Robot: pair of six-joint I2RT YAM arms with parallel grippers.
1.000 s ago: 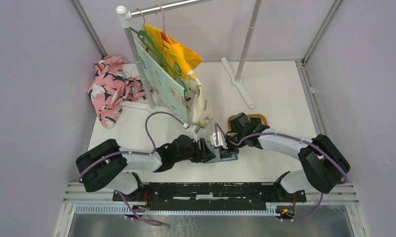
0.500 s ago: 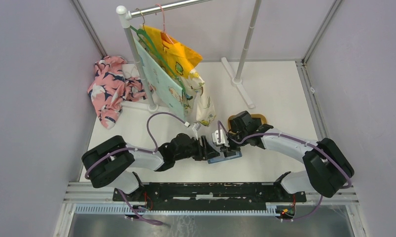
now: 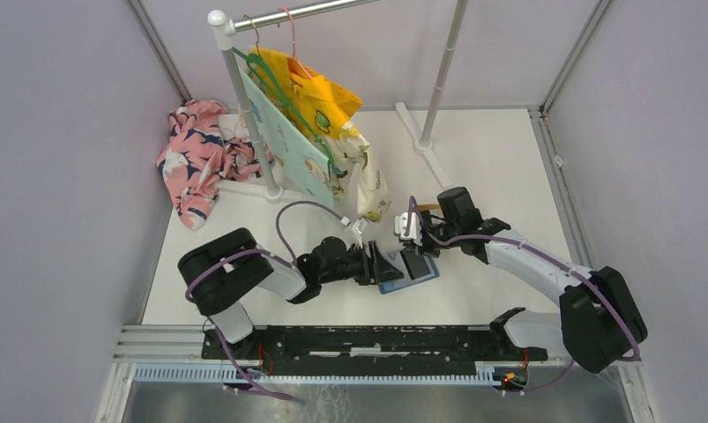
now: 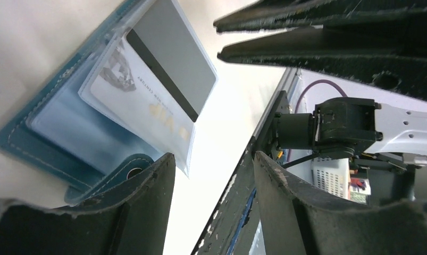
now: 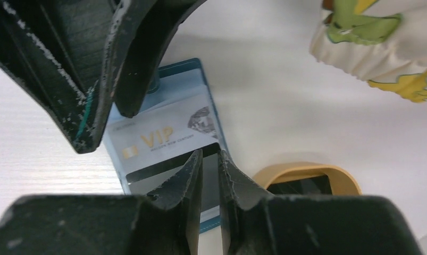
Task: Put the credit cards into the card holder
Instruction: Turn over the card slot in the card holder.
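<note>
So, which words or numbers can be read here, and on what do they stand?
"VIP": gold letters on the pale rectangular card lying in the open teal-blue leather-like folding wallet.
Small print line under it: too blurred to read.
Nothing else is legible.

Left gripper (image 4: 213,162) wide; right gripper (image 5: 209,156) ajar
</note>
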